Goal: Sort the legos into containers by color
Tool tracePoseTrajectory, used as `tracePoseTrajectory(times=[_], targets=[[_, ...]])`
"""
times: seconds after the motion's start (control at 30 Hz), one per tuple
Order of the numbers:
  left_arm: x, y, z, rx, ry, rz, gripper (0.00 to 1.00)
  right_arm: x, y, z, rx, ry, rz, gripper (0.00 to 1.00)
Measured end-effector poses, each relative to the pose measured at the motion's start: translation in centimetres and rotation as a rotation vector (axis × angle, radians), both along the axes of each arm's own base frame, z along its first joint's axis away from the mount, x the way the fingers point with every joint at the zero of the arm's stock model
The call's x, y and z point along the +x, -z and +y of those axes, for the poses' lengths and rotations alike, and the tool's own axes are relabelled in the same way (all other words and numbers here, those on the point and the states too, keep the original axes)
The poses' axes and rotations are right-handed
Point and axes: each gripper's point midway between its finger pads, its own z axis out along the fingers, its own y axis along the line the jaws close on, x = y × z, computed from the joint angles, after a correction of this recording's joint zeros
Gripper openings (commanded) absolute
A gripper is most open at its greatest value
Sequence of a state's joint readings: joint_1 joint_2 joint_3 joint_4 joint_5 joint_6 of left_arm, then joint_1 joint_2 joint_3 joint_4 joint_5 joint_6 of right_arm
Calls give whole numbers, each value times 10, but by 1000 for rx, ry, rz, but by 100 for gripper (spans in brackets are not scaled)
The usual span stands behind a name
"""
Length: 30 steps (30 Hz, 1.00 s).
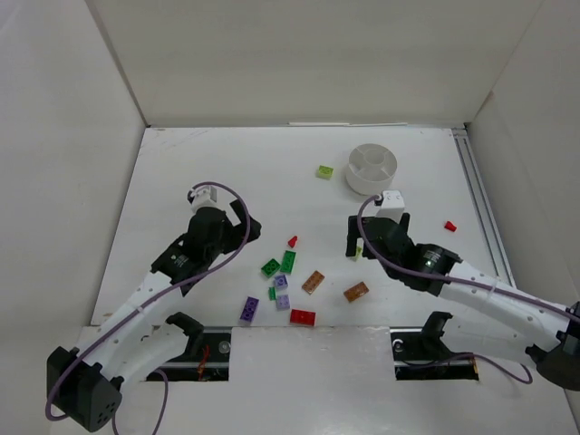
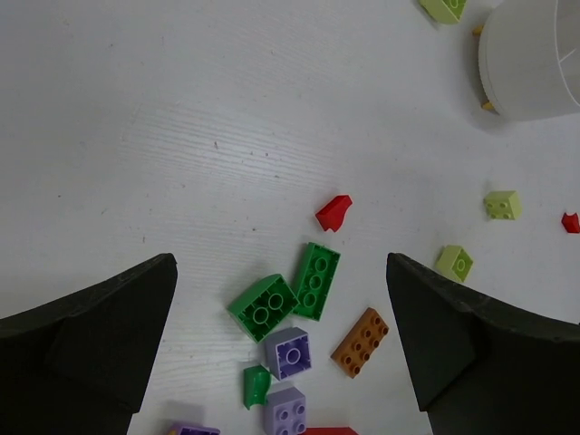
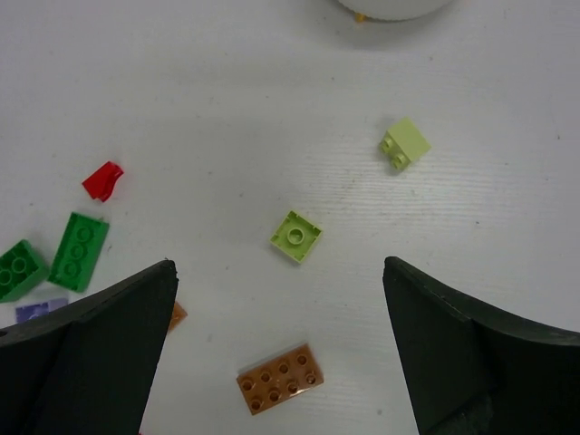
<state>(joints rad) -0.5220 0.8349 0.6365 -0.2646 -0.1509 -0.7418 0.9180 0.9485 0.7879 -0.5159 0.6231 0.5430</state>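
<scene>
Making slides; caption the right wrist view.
Open right gripper over two lime legos and an orange brick, dish beyond.

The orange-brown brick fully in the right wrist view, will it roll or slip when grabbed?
Probably won't roll: the orange-brown brick lies flat, studs up. It looks like hard, smooth plastic, so likely stiff, perhaps slippery.

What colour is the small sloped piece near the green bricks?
The sloped piece is red, clearest in the left wrist view.
</scene>
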Motion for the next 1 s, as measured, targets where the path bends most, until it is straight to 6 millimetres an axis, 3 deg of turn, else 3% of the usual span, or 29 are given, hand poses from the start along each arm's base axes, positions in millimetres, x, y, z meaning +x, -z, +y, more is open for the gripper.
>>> tracePoseTrajectory(times=[0.3,0.47,0.63,0.8,0.83,1.0], targets=[[12,-2,-7,16,16,-8,100,16,29,-19,-151,191,64,100],[15,6,-10,26,28,12,100,37,47,-52,-178,313,136,95],[15,10,-12,30,34,26,100,61,57,-80,-124,371,168,84],[17,8,-13,27,40,13,100,83,73,-79,-92,301,199,81],[17,8,-13,28,40,12,100,87,78,-77,-94,285,212,76],[18,7,-14,27,40,7,100,91,119,-76,-138,227,326,74]])
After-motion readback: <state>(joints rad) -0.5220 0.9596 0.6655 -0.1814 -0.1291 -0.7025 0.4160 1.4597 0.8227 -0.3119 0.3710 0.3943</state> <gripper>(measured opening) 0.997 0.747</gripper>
